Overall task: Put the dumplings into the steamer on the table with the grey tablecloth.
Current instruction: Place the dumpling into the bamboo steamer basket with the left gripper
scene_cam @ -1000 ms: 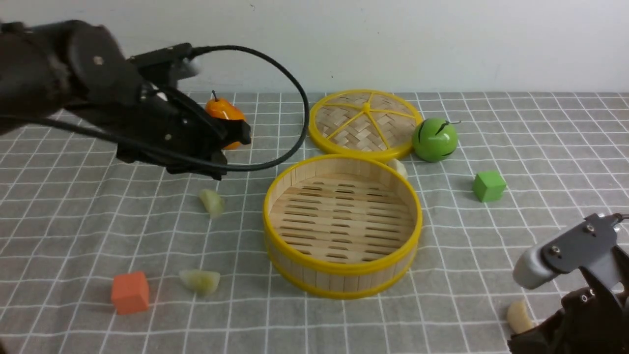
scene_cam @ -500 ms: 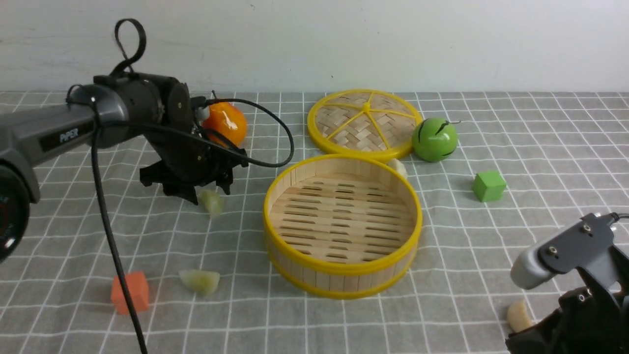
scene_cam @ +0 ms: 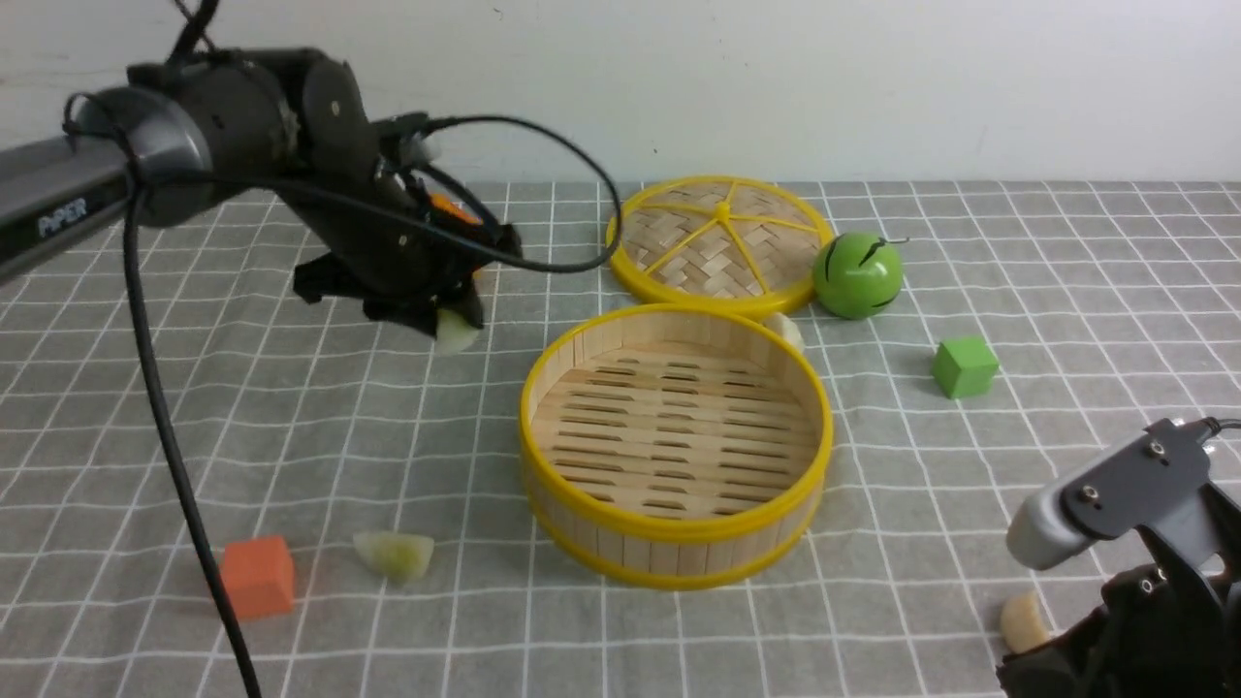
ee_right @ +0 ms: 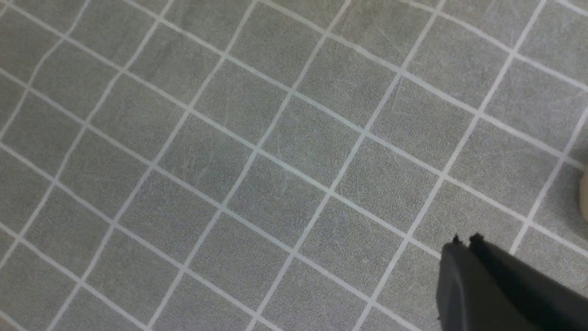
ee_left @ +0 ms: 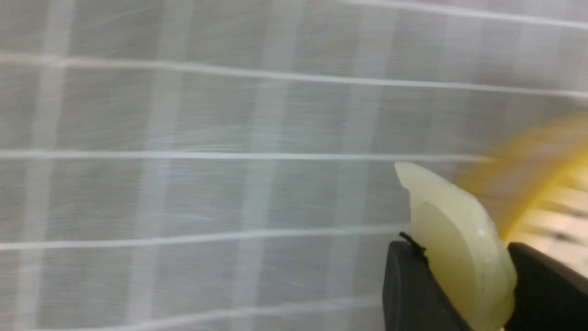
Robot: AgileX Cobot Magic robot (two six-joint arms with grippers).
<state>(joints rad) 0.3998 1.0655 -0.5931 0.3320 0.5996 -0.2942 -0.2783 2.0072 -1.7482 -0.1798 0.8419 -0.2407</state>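
The left fingers (ee_left: 409, 289), matte black with blunt tips, pinch a pale green, translucent, crescent-shaped dumpling (ee_left: 455, 230) by its flat sides. Its smooth, waxy curved edge sticks out past the tips. In the front view this dumpling (scene_cam: 456, 333) hangs under the dark left arm, to the left of the steamer's far-left rim, and it appears to be off the cloth.

The right fingers (ee_right: 477, 285), the same dull black, are pressed together with nothing between them. They hover over bare cloth at the near right.

The steamer (scene_cam: 676, 528) is a round bamboo basket with glossy yellow plastic rims, upright slat walls and a slatted floor. It stands at the middle of the bench with nothing inside it.

A second pale green dumpling (scene_cam: 395, 555) lies on the cloth to the near left of the steamer, just right of a matte orange cube (scene_cam: 257, 576). A cream-beige crescent dumpling (scene_cam: 790, 330) peeks out behind the steamer's far-right rim. Another cream-beige dumpling (scene_cam: 1025, 622) lies at the near right, beside the right arm.

Beyond the steamer lies a flat woven bamboo lid (scene_cam: 719, 242) with a yellow rim and yellow spokes. A shiny green ball with dark stripes (scene_cam: 858, 274) sits next to the lid's right edge. A green cube (scene_cam: 965, 365) sits nearer and to the right of the ball.

The grey tablecloth (scene_cam: 970, 465) is a slightly wrinkled fabric with a grid of thin white lines, and it covers the bench.
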